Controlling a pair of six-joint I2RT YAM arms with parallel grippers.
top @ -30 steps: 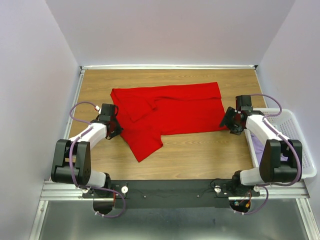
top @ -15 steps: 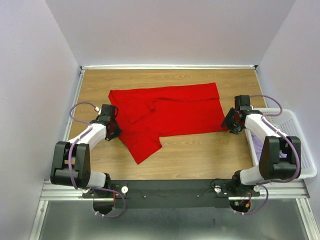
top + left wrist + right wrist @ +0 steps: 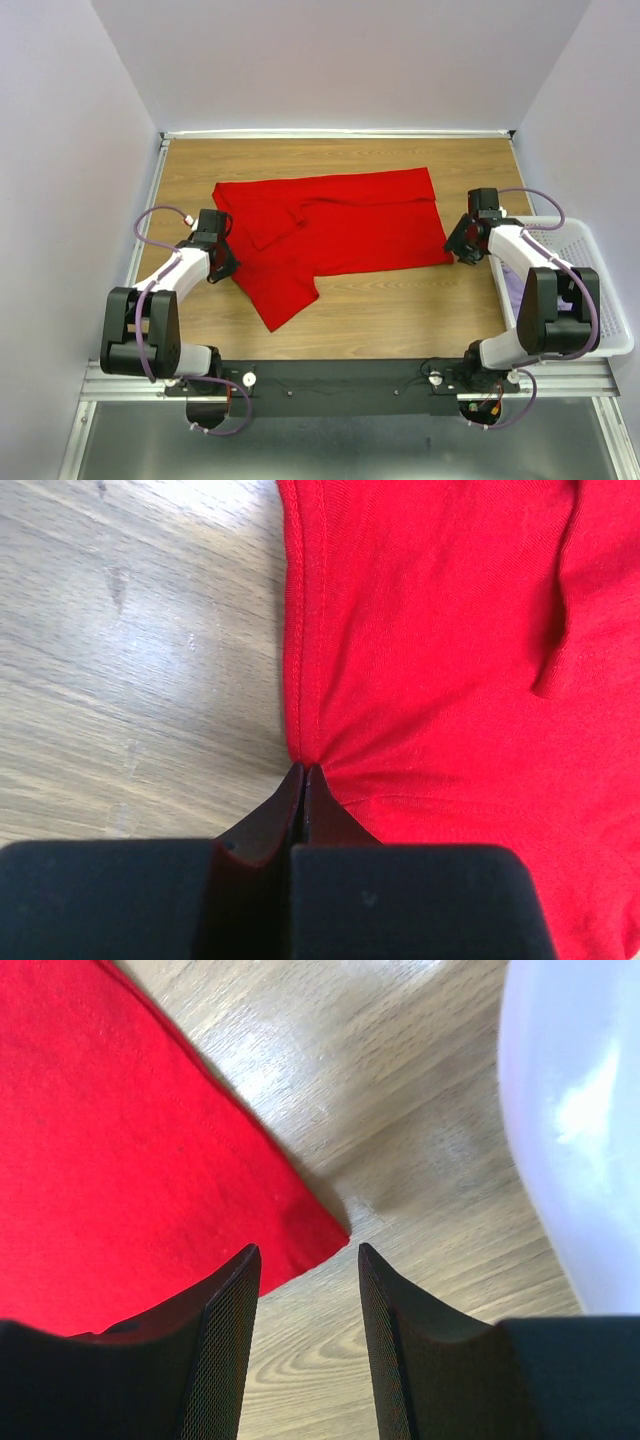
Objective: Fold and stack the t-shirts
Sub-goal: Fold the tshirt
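The red t-shirt (image 3: 340, 220) lies partly folded across the middle of the wooden table, a flap reaching toward the near left. My left gripper (image 3: 229, 263) is shut on its left hem; in the left wrist view (image 3: 303, 772) the cloth (image 3: 450, 650) puckers at the closed fingertips. My right gripper (image 3: 456, 248) is open at the shirt's near right corner; in the right wrist view (image 3: 306, 1252) that corner (image 3: 310, 1232) lies between the spread fingers (image 3: 225, 1300). A pale lilac shirt (image 3: 520, 292) lies in the basket, mostly hidden by the right arm.
The white plastic lattice basket (image 3: 590, 255) stands at the table's right edge beside the right arm; its wall shows in the right wrist view (image 3: 580, 1110). Lilac walls enclose the table on the left, back and right.
The left gripper has pulled the red shirt a little to the left; its right edge has drawn away from the right gripper, which has stayed near the corner.
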